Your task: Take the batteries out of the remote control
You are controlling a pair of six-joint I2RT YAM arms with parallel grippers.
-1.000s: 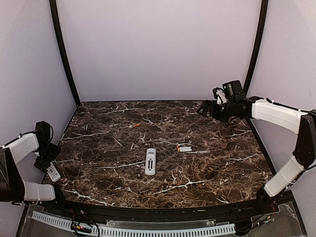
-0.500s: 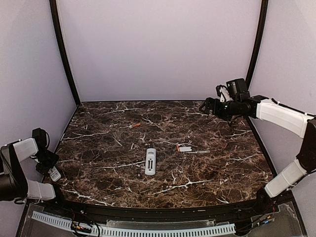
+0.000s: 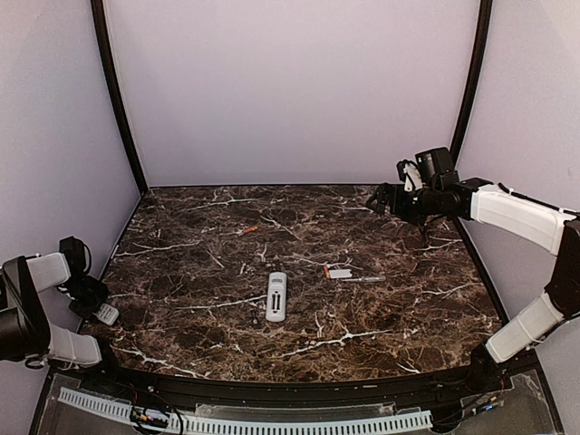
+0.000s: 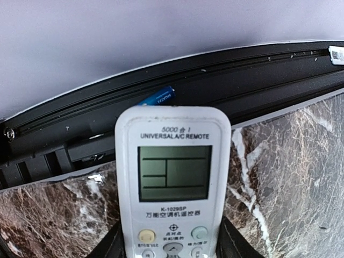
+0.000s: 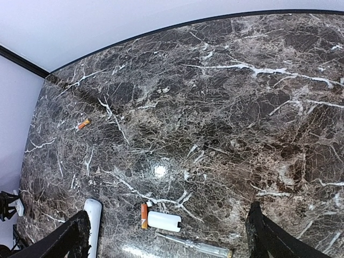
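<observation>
Unloading judged still under way: one battery (image 3: 249,230) lies loose toward the back of the worktop (image 3: 408,299), another battery (image 3: 325,270) just beside the detached cover (image 3: 341,273); left hand (image 3: 93,299) clamps a remote (image 4: 173,183), right hand (image 3: 376,200) spread wide, empty.

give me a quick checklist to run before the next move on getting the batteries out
1. Left gripper hold on the held remote: ok, jaws shut on its sides.
2. Right gripper free: ok, jaws open, nothing between them.
3. Loose cells located: ok, one battery towards the back, second battery beside the cover.
4. Centre remote unobstructed: ok, lies flat, alone mid-table.
5. Cells left inside either remote: cannot tell, compartments not shown.
</observation>
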